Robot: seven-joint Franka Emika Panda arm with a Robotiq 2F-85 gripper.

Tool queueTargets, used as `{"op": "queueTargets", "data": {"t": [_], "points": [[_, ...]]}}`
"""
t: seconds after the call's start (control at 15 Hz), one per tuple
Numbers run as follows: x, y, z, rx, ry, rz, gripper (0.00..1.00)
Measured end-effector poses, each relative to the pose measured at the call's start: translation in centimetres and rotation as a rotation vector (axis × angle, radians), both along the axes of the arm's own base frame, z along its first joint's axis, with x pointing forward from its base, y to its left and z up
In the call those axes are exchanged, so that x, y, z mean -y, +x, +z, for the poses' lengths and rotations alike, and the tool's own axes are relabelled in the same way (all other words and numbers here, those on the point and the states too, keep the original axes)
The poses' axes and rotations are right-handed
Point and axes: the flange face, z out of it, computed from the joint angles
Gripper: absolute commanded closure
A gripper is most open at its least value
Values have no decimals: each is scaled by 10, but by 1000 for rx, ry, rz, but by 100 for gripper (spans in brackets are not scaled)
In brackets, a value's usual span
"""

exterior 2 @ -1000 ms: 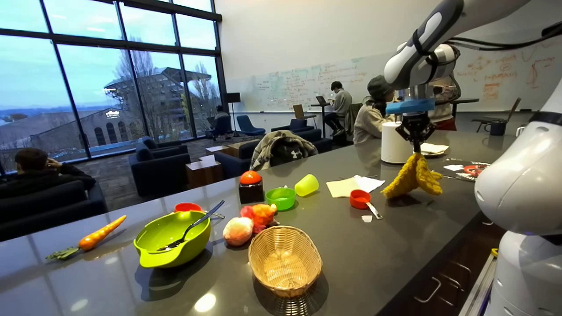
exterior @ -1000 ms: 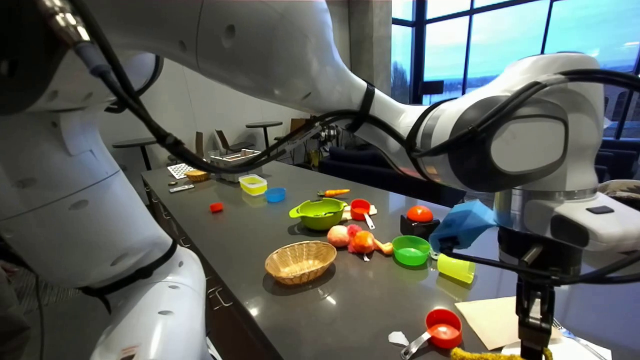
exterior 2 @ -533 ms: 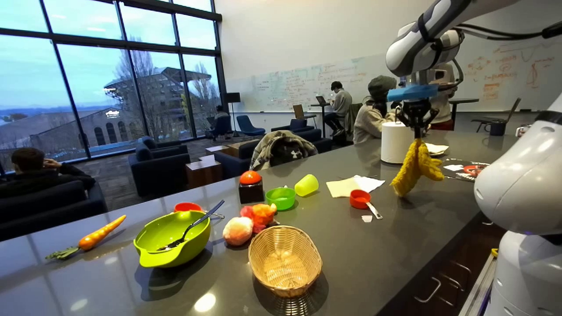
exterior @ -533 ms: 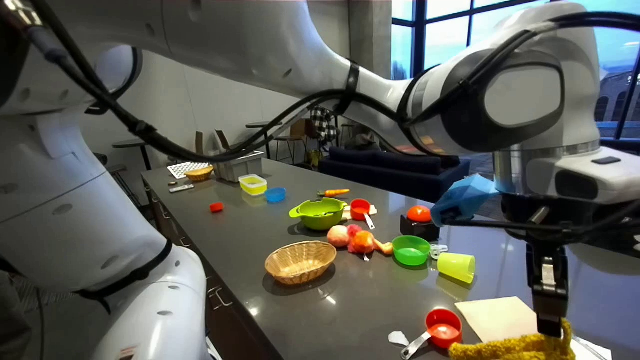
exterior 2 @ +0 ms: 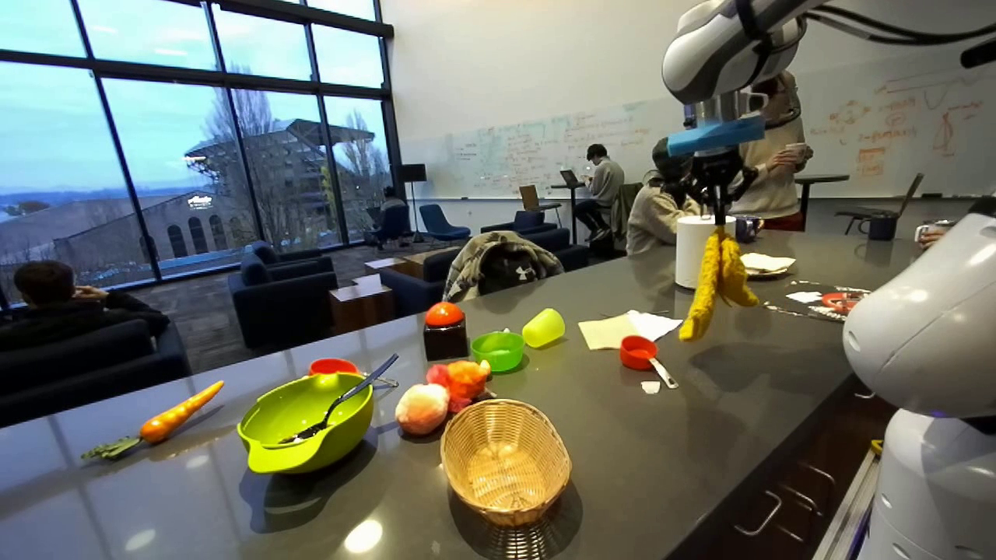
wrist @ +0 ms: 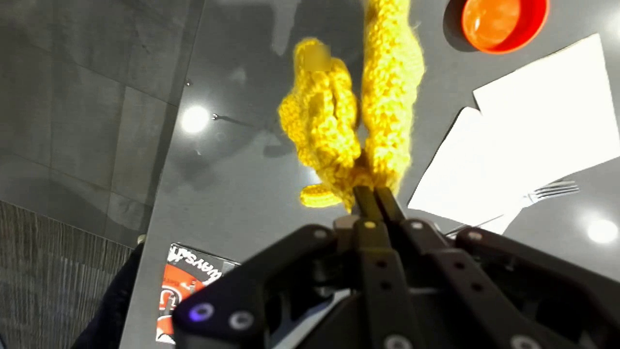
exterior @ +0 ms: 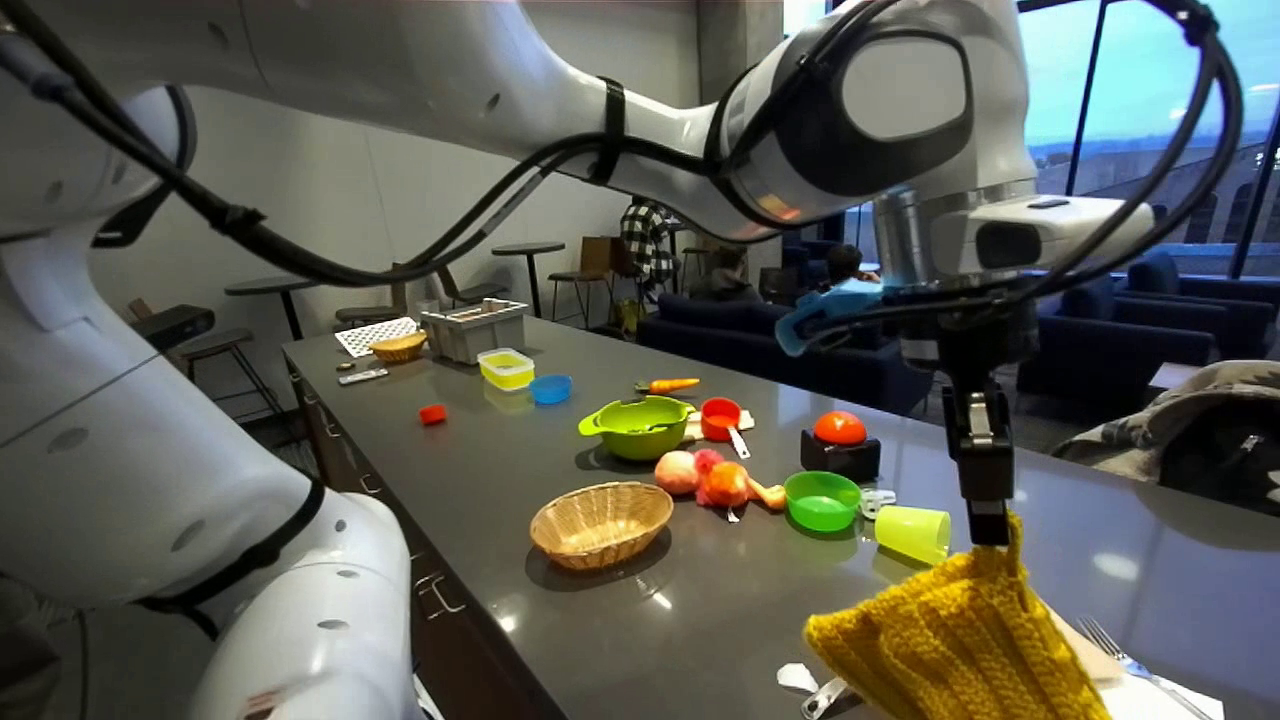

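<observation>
My gripper is shut on one part of a yellow knitted cloth, which hangs down from the fingertips. In an exterior view the cloth hangs folded above the counter, its shadow apart from it. In the wrist view the gripper pinches the cloth, with two thick folds spreading ahead of the fingertips. A red measuring cup stands on the counter near the cloth and shows in the wrist view. The cloth hides most of this cup in an exterior view; part of its handle shows.
Napkins and a fork lie near the gripper. A wicker basket, a green colander bowl, a green bowl, a yellow-green cup and a red-topped button box stand along the counter. A white cylinder stands behind the cloth.
My gripper has risen and lifted the cloth off the counter. In the last half second it has also moved toward the basket side, and the cloth now covers the red cup in an exterior view.
</observation>
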Motion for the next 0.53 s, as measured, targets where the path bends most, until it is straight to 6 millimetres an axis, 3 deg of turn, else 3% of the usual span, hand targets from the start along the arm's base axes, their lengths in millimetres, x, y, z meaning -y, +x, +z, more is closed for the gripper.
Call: {"op": "queueTargets", "data": {"t": [0.27, 0.53], "points": [[-38, 10, 15, -8, -23, 94, 99], [-82, 28, 17, -24, -46, 207, 99]]}}
